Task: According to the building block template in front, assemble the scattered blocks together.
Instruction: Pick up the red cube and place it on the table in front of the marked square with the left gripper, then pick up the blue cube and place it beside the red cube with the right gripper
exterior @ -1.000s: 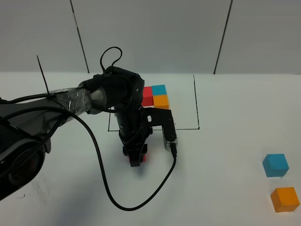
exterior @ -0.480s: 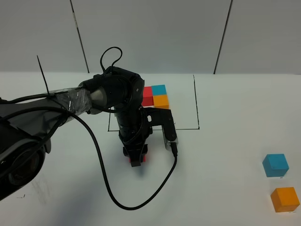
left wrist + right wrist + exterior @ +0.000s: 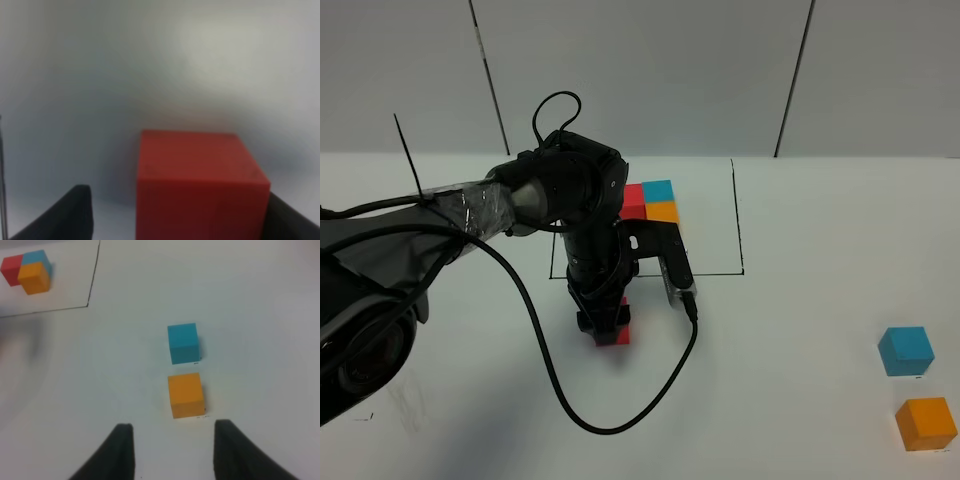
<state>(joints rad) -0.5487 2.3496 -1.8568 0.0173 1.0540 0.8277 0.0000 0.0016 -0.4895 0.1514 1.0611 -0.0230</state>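
A cyan cube [image 3: 182, 342] and an orange cube [image 3: 186, 394] sit close, not touching, on the white desk [image 3: 260, 315] near the end effector [image 3: 172, 426], its jaws parted; the black-outlined template [image 3: 27, 271] lies well apart.

Spread the fingers [image 3: 75, 216] of the left gripper [image 3: 182, 214] off the red cube [image 3: 200, 185], now loose between them, and lifted slightly.

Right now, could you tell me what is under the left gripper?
A red cube sits on the white table under the left gripper, between its open jaws. From above, the arm covers most of it.
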